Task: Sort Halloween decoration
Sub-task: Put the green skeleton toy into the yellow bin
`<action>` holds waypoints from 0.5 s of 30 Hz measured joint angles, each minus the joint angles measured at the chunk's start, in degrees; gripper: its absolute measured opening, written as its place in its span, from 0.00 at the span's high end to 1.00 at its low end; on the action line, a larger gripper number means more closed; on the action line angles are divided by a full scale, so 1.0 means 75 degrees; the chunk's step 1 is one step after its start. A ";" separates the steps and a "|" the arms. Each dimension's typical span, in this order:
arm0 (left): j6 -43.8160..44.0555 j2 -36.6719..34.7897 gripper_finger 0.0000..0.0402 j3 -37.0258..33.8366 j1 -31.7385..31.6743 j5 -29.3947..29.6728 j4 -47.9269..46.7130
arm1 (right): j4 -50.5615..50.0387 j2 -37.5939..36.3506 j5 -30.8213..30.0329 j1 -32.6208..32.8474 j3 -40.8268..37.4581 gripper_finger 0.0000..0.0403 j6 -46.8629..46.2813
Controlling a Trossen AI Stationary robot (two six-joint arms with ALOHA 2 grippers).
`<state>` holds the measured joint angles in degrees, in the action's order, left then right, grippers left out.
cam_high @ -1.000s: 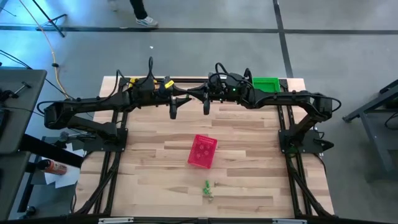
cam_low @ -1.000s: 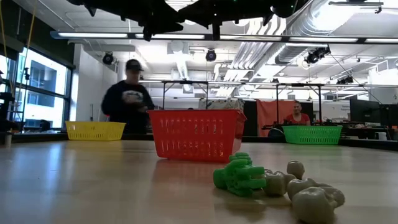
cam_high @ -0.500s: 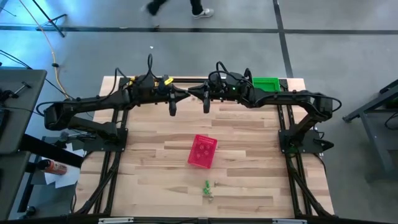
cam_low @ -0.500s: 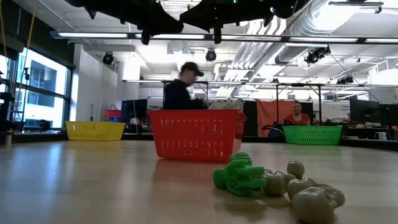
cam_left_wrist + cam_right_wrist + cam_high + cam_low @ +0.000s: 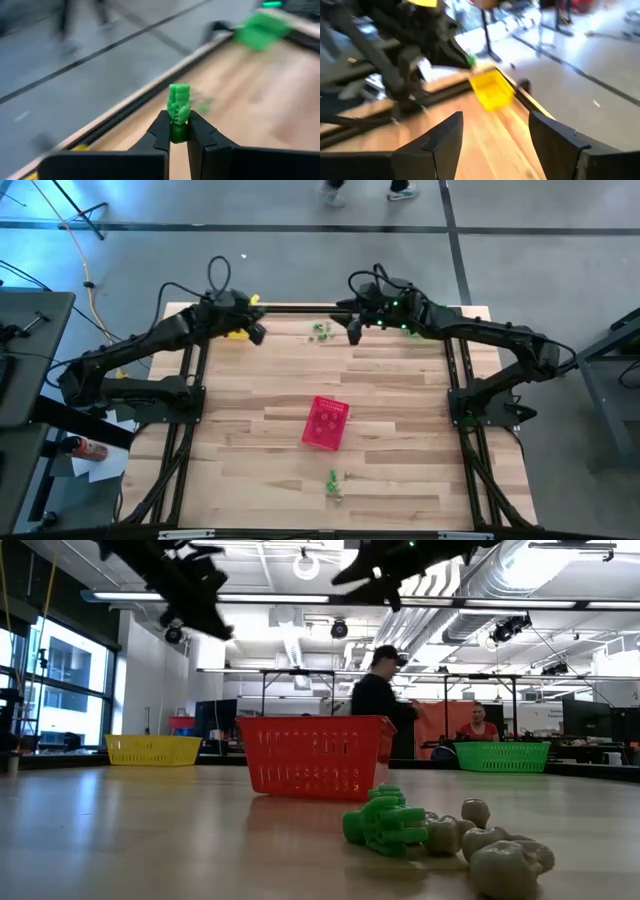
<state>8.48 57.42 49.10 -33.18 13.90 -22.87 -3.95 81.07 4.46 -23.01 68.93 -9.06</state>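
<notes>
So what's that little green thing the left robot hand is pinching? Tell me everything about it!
The green trinket is a tiny bright green piece, plastic by the look of it, with bumpy ridges like a little clenched hand. It stands upright, its lower end squeezed between the left gripper's two dark fingers, which alone touch it. It is held up in the air near the table's far edge.

An open industrial lab or workshop: bare grey concrete floor around the pale wooden plank desk, exposed silver ceiling ducts, strip lights, further workbenches behind, people present.
</notes>
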 joint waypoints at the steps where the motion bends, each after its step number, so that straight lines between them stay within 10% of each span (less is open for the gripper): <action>1: 0.0180 -0.0044 0.99 0.0000 -0.0145 0.0310 -0.0257 | -0.0217 -0.0056 -0.0073 -0.0060 0.0000 0.45 0.0007; 7: 0.1022 0.0189 0.99 0.0006 -0.1188 0.1073 -0.1200 | -0.0552 -0.0129 -0.0124 -0.0305 0.0000 0.45 -0.0127; 15: 0.1332 0.1991 0.99 0.0699 -0.2786 0.0119 -0.2415 | -0.0535 -0.0110 -0.0121 -0.0536 0.0000 0.45 0.0015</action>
<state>18.47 72.35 54.35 -54.07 14.80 -40.98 -7.97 80.25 3.55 -27.03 68.93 -8.95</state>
